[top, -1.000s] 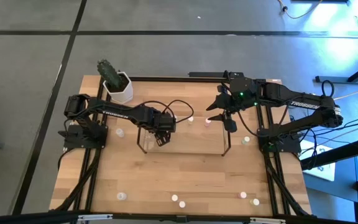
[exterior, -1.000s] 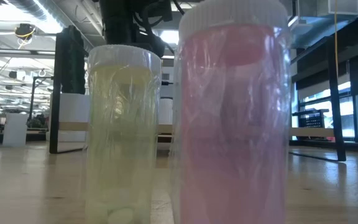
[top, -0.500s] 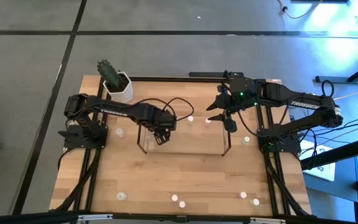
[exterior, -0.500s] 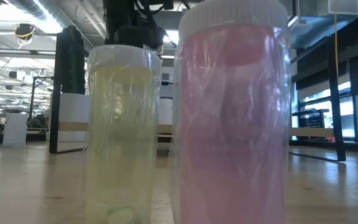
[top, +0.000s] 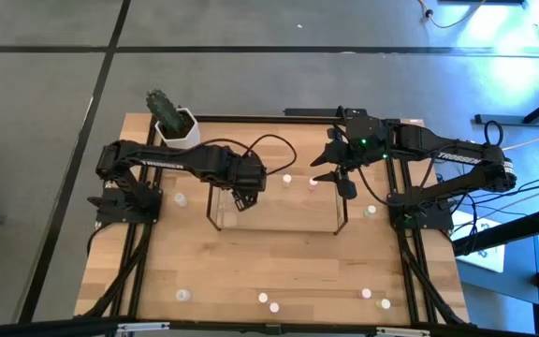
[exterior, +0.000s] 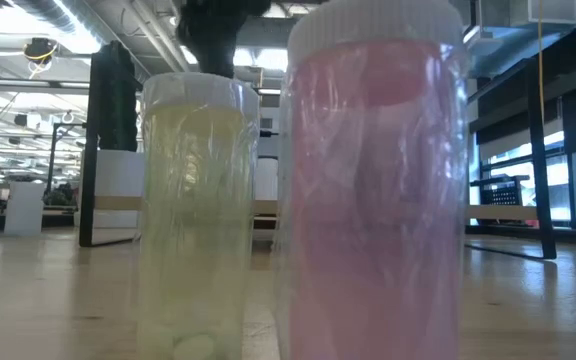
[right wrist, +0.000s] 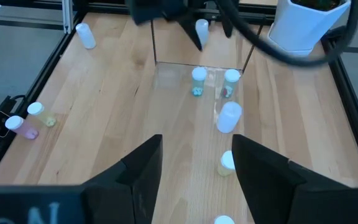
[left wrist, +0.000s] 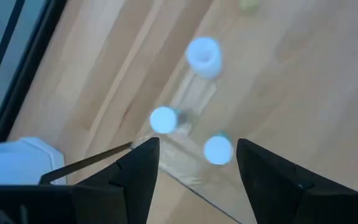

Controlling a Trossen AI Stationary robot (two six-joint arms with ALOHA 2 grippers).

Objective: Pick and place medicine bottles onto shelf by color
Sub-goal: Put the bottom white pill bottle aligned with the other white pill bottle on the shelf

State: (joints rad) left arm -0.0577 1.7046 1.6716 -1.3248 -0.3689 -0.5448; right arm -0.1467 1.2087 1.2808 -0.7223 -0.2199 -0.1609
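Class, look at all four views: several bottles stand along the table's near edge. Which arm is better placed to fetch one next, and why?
Neither clearly; slightly the left. Its end effector hangs open and empty over the shelf, the right end effector likewise open; both are far from the bottles.

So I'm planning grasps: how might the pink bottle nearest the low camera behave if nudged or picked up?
The pink bottle stands upright, taller than wide, so a high nudge may tip it. It's cylindrical, so once down it would probably roll. Its crinkled glossy wrap could make it slippery in a pincer.
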